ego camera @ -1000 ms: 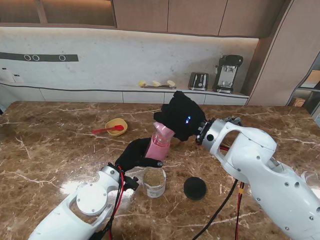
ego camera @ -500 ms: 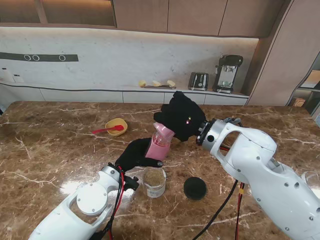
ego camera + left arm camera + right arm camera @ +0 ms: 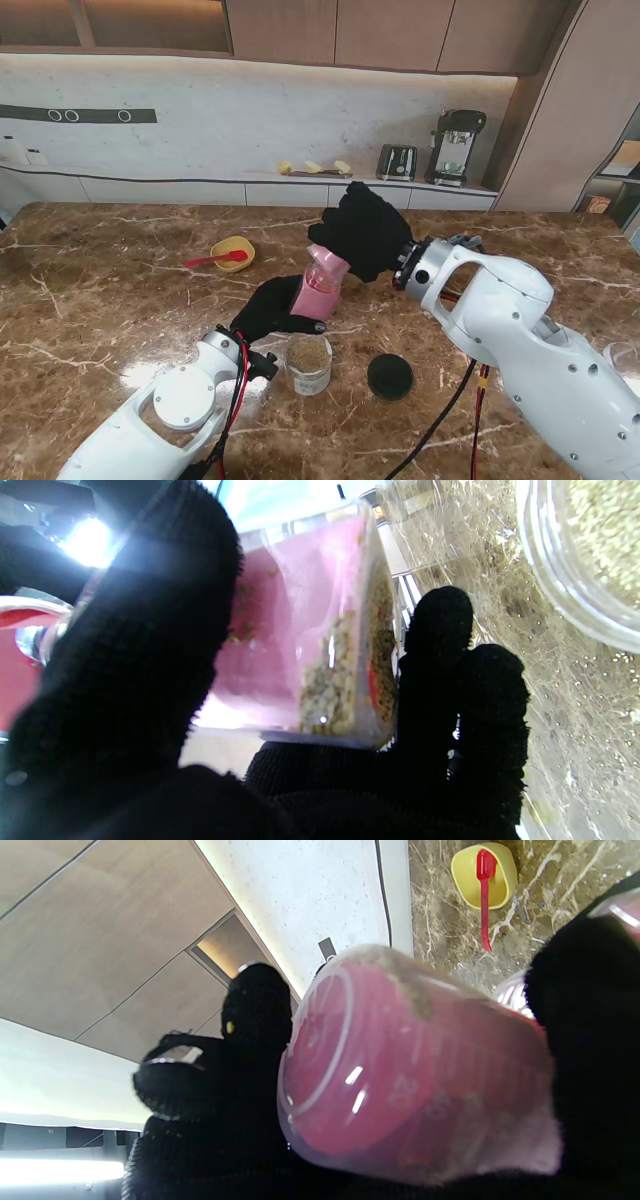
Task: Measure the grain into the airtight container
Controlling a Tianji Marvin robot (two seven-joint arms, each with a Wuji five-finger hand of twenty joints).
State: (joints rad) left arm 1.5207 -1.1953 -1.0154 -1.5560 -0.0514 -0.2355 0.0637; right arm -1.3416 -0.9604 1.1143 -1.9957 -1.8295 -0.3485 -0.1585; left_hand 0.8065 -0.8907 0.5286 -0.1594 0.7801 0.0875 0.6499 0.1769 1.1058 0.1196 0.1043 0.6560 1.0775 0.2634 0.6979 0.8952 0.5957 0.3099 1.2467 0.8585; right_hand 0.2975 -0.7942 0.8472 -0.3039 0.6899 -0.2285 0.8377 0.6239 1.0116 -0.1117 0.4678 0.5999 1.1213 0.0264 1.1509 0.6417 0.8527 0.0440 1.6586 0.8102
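- Stand view: a pink box [image 3: 318,291] is held off the table by the left hand [image 3: 268,310], whose fingers are wrapped round its lower part. A tilted pink cup [image 3: 327,265] is gripped by the right hand [image 3: 362,232] right at the box's top. Nearer to me, a clear jar [image 3: 308,363] holding grain is seen standing on the table [image 3: 100,290], uncovered. Just right of it a black lid [image 3: 389,376] lies flat. Farther off to the left, a yellow bowl [image 3: 232,253] is seen with a red spoon [image 3: 215,259] laid across it. Behind, a toaster [image 3: 397,161] and a coffee machine [image 3: 456,146] are placed on the counter.
- Left wrist view: the box [image 3: 310,625] is clamped between black fingers [image 3: 140,645]; some grain is visible through its clear wall. The jar [image 3: 575,560] with its grain is seen at the corner.
- Right wrist view: the cup [image 3: 400,1065] is clasped between the fingers [image 3: 590,1040], with only traces of grain on its wall. The bowl [image 3: 485,875] and spoon [image 3: 484,895] are seen beyond.
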